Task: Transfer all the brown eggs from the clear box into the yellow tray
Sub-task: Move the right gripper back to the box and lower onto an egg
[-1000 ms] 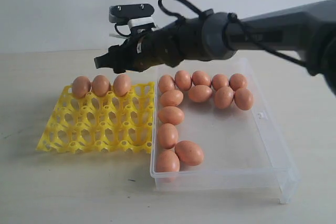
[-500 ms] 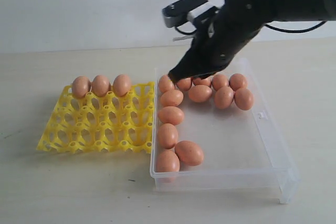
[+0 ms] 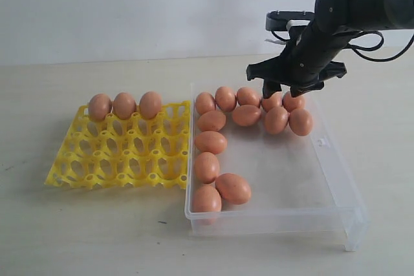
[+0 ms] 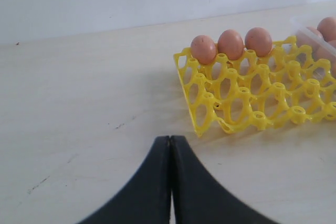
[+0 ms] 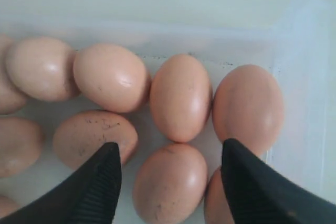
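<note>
R gripper point(image 3: 284, 88) sits over the far-right end of the clear box point(image 3: 336, 179). Jaws spread wide, nothing pinched. The wrist cam shows its black fingers point(image 5: 100, 182) either side of the egg cluster there, w/ one egg under the gap; can't tell if the tips touch any shell. L gripper point(image 4: 170, 145) is pressed together, gripping nothing, well above the table point(image 3: 65, 224), away from the yellow tray point(image 3: 129, 153). Brown eggs point(image 3: 211, 142): 3 seated in the tray's far row, side by side. 13 in the box: 5 in a line along the far wall, 3 just in front of those toward the right, 4 in a column down the tray-side wall, 1 more beside the nearest of that column. Tray & box sit edge to edge, tray on the left, box on the right in ext view.
</note>
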You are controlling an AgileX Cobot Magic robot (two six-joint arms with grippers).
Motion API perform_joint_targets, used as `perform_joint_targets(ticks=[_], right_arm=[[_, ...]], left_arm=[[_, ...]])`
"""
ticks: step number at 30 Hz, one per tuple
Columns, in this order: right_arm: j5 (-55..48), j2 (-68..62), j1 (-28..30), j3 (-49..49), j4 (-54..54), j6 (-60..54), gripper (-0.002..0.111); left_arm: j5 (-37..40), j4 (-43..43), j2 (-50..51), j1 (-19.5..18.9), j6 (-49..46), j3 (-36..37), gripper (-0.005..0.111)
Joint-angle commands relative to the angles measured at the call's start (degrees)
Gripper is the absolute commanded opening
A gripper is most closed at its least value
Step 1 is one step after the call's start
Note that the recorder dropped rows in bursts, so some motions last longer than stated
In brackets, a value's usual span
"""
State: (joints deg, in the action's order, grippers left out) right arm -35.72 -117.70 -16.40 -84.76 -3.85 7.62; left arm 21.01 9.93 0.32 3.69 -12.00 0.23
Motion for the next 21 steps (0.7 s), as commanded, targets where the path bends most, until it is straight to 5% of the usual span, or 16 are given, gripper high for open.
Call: perform_joint_targets(ticks=[1,21], right_arm=[[-1.6,-3.1,1.5,-3.2,-3.9,0.5,0.056],[-2.1,-11.6,2.1,-4.3,-6.7,-0.6,0.056]], left_arm=[[-0.4,-0.1,-0.3,0.2,0.0,-0.2,0.0],[-0.4,-0.1,-0.3,0.2,0.0,-0.2,0.0]])
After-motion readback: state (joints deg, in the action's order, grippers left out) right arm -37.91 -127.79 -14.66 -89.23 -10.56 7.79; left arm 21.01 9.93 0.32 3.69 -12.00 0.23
